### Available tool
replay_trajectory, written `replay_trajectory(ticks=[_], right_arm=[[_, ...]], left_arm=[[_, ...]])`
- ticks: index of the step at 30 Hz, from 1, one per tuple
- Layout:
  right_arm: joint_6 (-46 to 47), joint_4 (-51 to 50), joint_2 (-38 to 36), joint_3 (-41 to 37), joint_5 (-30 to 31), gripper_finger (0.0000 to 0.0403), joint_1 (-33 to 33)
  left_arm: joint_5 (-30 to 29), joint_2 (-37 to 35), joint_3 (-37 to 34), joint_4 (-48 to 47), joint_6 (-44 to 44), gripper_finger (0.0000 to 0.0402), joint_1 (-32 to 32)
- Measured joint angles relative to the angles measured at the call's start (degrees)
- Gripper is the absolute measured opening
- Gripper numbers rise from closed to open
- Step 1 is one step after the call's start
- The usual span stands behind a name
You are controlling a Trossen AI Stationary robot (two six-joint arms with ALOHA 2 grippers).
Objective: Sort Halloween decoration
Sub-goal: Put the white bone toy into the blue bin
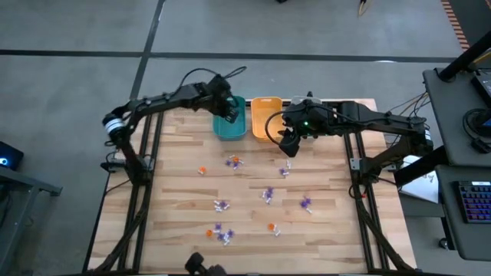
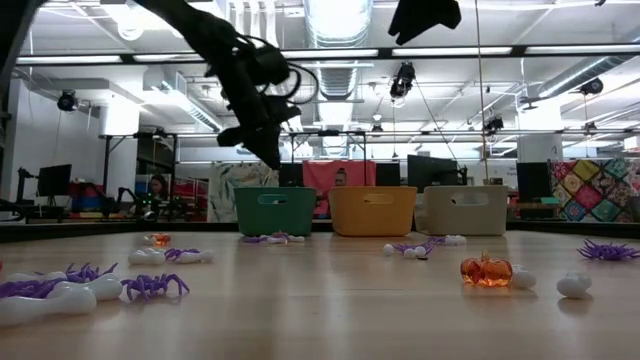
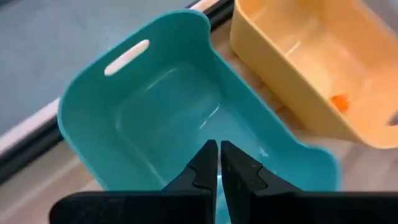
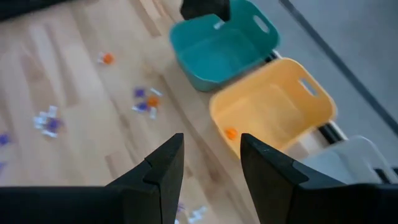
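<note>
The Halloween decoration lies scattered on the wooden table as tiny purple, orange and white trinkets (image 1: 232,162), (image 1: 268,195), (image 1: 221,233), (image 2: 487,270). One orange trinket (image 4: 231,132) lies inside the orange bin (image 1: 266,115). My left gripper (image 3: 219,155) hangs shut over the inside of the teal bin (image 3: 168,118), pointing steeply down, and I see nothing between its fingers. It also shows in the high view (image 1: 228,112). My right gripper (image 4: 211,146) stands open and high above the table, just in front of the orange bin (image 4: 273,106), with nothing between its fingers.
Three bins stand in a row at the table's far edge: teal (image 2: 275,210), orange (image 2: 373,210) and grey (image 2: 465,210). The right arm (image 1: 360,116) reaches over the grey bin. The trinkets spread over the table's middle and near half, with bare wood between them.
</note>
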Motion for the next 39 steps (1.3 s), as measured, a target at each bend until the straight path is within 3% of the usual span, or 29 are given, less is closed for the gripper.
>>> replay_trajectory(ticks=[7,17,25,39], right_arm=[[-0.2,-2.2,0.0,0.0,3.2,0.0150,-0.5],[-7.6,0.4,-0.4,0.0,3.9,0.0150,-6.8],[-16.0,5.9,-0.5,0.0,-2.7,0.0150,-14.9],[-17.4,16.9,0.4,-0.1,-9.9,0.0150,-27.6]], left_arm=[[-0.2,6.9,9.0,-5.2,4.3,0.0000,0.2],[-0.6,10.1,10.6,-6.4,2.9,0.0000,1.0],[-4.4,12.7,10.6,-6.8,-3.7,0.0000,1.0],[-4.1,14.0,10.5,-9.4,0.3,0.0000,1.0]])
